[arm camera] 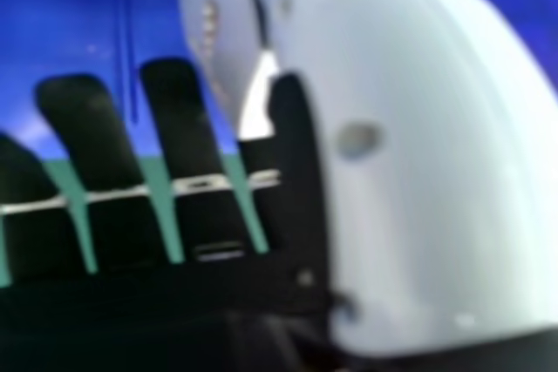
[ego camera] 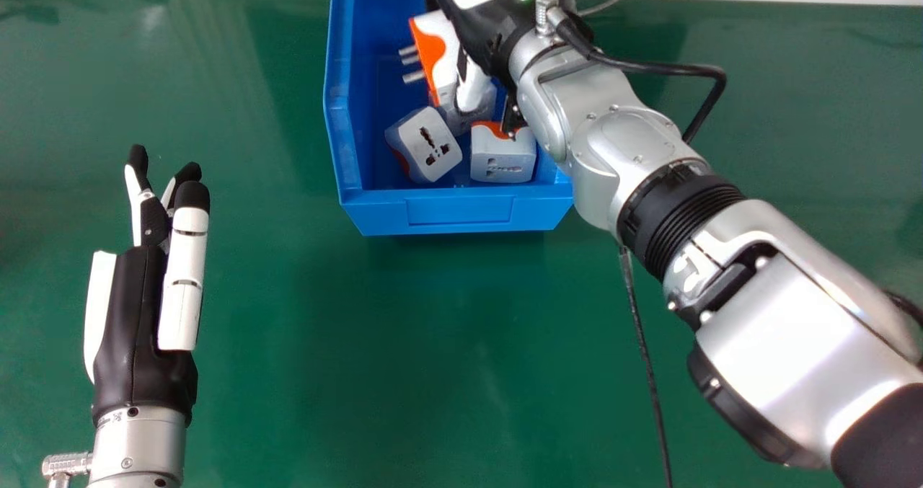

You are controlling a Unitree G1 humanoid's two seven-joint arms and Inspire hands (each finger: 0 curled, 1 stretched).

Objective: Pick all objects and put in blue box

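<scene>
Plug adapters point(ego camera: 424, 144) lie in the blue box point(ego camera: 456, 213), below and beside the right robot hand point(ego camera: 490, 35), its fingers mostly closed; any grip, I cannot tell. Green table point(ego camera: 418, 344) spreads before the box's near edge, toward the open left robot hand point(ego camera: 140, 300).

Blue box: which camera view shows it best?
The head view, where the blue box shows its near and left walls with travel adapters inside. The right hand view gives blue patches beyond the right hand.
</scene>
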